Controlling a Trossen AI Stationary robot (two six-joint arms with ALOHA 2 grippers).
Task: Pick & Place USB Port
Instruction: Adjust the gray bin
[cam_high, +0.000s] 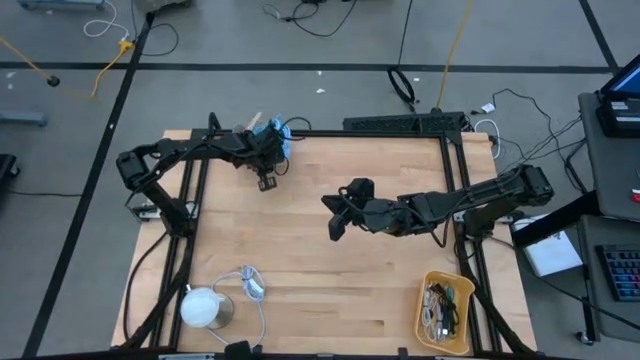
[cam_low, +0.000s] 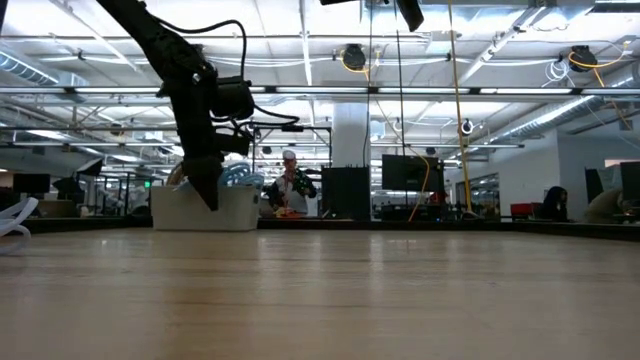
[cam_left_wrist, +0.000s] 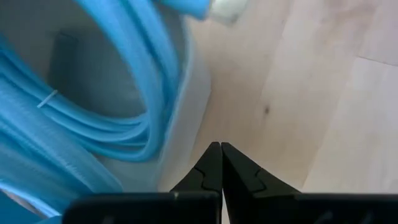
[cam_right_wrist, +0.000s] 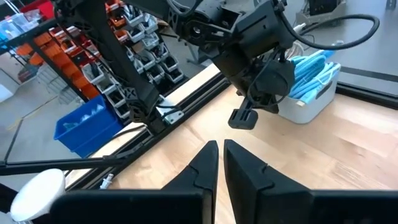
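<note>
A white bin (cam_high: 262, 131) stands at the table's far edge, left of the middle, and holds coiled blue cables (cam_high: 278, 134). My left gripper (cam_high: 267, 183) is shut and empty. It points down just on the near side of the bin (cam_low: 235, 212) and hovers above the wood (cam_low: 211, 200). In the left wrist view its tips (cam_left_wrist: 221, 149) lie over bare wood just right of the bin's wall (cam_left_wrist: 186, 112), beside the blue cables (cam_left_wrist: 124, 93). My right gripper (cam_high: 334, 228) is shut and empty over the table's middle, and it (cam_right_wrist: 221, 146) faces the bin (cam_right_wrist: 305, 106).
A yellow basket (cam_high: 445, 312) of mixed cables sits at the near right corner. A white round object (cam_high: 198, 307) with a white cable (cam_high: 250, 283) lies at the near left. A black frame (cam_high: 400, 124) runs along the far edge. Bare wood lies between the arms.
</note>
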